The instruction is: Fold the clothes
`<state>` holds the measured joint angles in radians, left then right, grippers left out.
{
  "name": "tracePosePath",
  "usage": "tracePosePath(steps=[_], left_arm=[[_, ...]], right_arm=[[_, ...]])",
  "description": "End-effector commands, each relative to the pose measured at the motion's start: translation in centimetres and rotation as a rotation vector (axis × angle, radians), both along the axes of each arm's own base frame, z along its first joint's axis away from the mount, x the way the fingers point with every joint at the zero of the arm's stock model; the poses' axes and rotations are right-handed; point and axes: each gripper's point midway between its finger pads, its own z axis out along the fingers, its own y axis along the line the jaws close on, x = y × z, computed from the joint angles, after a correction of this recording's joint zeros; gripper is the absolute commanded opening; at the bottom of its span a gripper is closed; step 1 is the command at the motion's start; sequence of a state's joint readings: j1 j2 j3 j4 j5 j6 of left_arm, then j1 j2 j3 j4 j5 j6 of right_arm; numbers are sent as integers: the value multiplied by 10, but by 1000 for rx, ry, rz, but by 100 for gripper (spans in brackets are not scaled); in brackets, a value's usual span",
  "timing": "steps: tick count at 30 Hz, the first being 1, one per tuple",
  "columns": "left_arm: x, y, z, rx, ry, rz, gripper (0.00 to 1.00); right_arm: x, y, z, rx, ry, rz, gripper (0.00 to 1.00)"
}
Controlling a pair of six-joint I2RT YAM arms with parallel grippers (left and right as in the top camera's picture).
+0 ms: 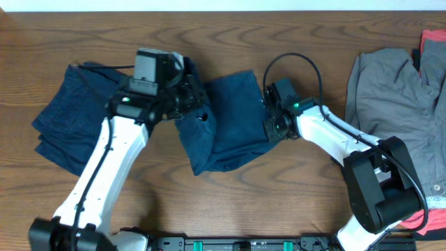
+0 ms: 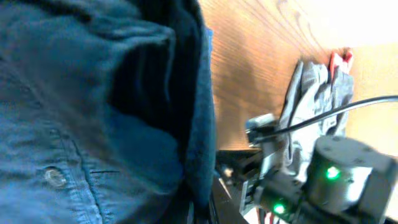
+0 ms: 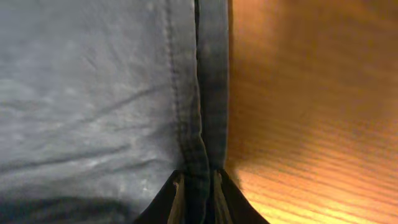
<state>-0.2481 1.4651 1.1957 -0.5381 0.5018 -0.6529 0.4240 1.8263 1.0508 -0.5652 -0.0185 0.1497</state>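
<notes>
Tabletop (image 1: 230, 209): brown wood grain; it carries everything named below.
The clothes (image 1: 223, 122): dark navy denim, lying left of centre. One part is neatly folded at the far left and another is spread flatter toward the middle. My left arm crosses the join, so I cannot tell whether this is one garment or two.
Grey garment (image 1: 390, 97): crumpled at the right end, well apart from the navy fabric and close to my right arm's elbow.
Red cloth (image 1: 433, 42): at the far right corner, touching the grey garment and partly cut off by the edge.
Cable (image 1: 293, 63): a black loop standing above my right wrist.
My right fingers (image 3: 169, 205): pinching the stitched right-hand hem of the clothes, with the seam running straight up between them.
My left fingers (image 1: 187, 97): high over the middle of the navy fabric. They are pressed together.
Button (image 2: 55, 177): small, on the denim in the left wrist view, beside a deep dark fold.
Risk, hem: I judge the pinch shallow, so a quick pull could slip the seam free.
Risk, fold: if my left fingers hold nothing, the cloth would drag and fold askew.
Risk, surroundings: a wide swing of my right elbow could sweep the grey garment.
</notes>
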Motion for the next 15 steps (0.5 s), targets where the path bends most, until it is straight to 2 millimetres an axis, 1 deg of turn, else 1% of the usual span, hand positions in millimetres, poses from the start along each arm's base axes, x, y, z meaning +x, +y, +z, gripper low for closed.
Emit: tracePosePath(steps=[1,5,10,12,13,14,15], left_arm=[[6,-26,1,-30,2,-27,6],[4,-59,-12,-43,9,-87,6],[2,-102,-25,-64,-9,-167,6],[0,-116,-31,-72,-5,-186,6],[-1,-119,-33,-73,-4,-192,6],[-1,-123,-35,-74,-6,-199,13],[-1,-124,-37,-73,-5,-201,24]], right_arm=[[-17,-6,-19,-9,40,-36,16],[-26,-7,-29,1,54,-32,16],[-27,-8,-29,0,57,-33,16],[-27,-8,-29,2,58,-45,17],[-27,-8,-29,3,58,-50,17],[-27,-8,-29,3,59,-52,19],[-27,-8,-29,3,59,-53,22]])
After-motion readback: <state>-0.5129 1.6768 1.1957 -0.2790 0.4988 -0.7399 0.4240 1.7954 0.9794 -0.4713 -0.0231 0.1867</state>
